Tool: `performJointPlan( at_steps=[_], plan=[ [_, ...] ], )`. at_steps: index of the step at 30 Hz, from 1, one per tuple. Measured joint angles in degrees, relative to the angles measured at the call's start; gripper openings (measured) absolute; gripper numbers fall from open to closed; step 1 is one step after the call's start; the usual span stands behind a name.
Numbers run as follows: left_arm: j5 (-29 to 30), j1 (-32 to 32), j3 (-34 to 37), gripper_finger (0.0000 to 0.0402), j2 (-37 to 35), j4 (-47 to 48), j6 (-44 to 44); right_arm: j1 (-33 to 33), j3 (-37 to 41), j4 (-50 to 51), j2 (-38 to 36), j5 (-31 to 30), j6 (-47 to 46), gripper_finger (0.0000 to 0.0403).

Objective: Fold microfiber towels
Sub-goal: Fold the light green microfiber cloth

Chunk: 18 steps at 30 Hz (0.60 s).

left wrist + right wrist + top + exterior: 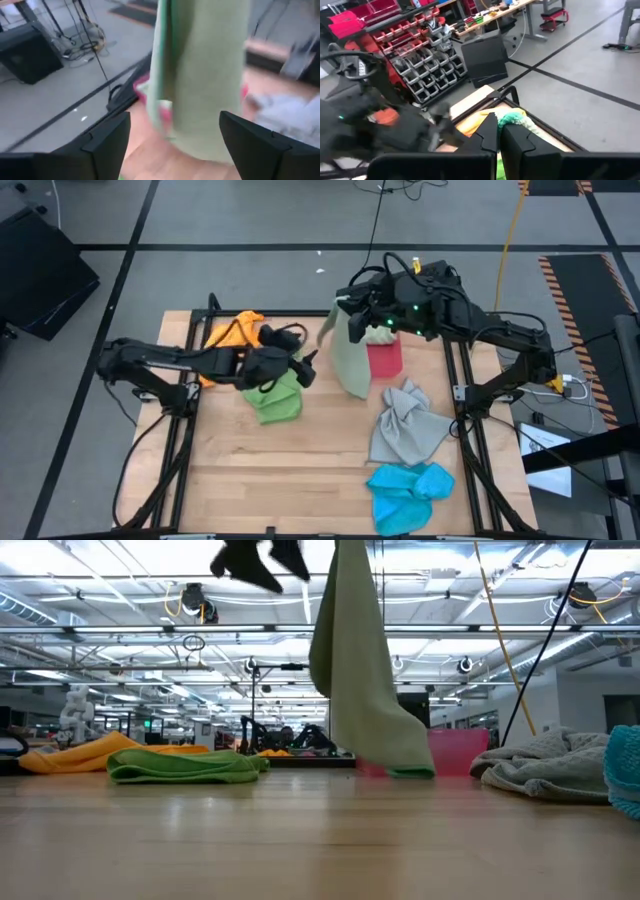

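A pale sage green towel (348,352) hangs long and narrow from my right gripper (345,310), which is shut on its top, high over the table's far middle. My left gripper (308,365) is open and raised just left of the hanging towel. In the left wrist view the towel (205,75) shows ahead of my left gripper (175,145), between its two spread fingers and apart from them. A folded bright green towel (275,398) lies flat below the left gripper. An orange towel (232,332) lies crumpled at the far left. My right gripper pinches a bunched bit of the sage towel's top edge (512,120) between its two shut fingers, which come nearly level from the table's right side. The towel hangs straight down, slack and folded lengthwise. Its lower hem (408,772) touches the table.
A pink-red tray (386,358) stands right behind the hanging towel. A crumpled grey towel (405,428) and a bright blue one (410,492) lie at the right and near right. Bare wood (280,470) fills the near left and middle.
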<state>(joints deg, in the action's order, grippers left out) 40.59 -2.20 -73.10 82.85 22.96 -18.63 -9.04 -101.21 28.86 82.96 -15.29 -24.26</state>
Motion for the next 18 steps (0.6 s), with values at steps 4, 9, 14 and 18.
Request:
performJointPlan(
  at_steps=[4, 9, 14, 18],
  plan=[
    [-9.5, 5.0, 0.0, 0.0303, 2.0, 2.2, 1.6, 0.1, 0.0, 0.6, -0.6, 2.0, -1.8, 0.0000],
    [-21.0, 7.6, -0.1, 0.0281, 4.5, -1.6, 0.7, 0.1, 0.0, 1.6, -1.0, 1.9, -3.0, 0.0000],
    [-22.8, 5.6, 0.0, 0.0275, 5.6, -2.9, -2.3, -0.5, 0.0, 2.4, -0.9, 1.8, -3.5, 0.0000],
    [-22.5, 3.5, 0.0, 0.0275, 5.5, -0.8, -4.9, -0.8, 0.0, 3.4, -0.9, 1.8, -3.5, 0.0000]
  ],
)
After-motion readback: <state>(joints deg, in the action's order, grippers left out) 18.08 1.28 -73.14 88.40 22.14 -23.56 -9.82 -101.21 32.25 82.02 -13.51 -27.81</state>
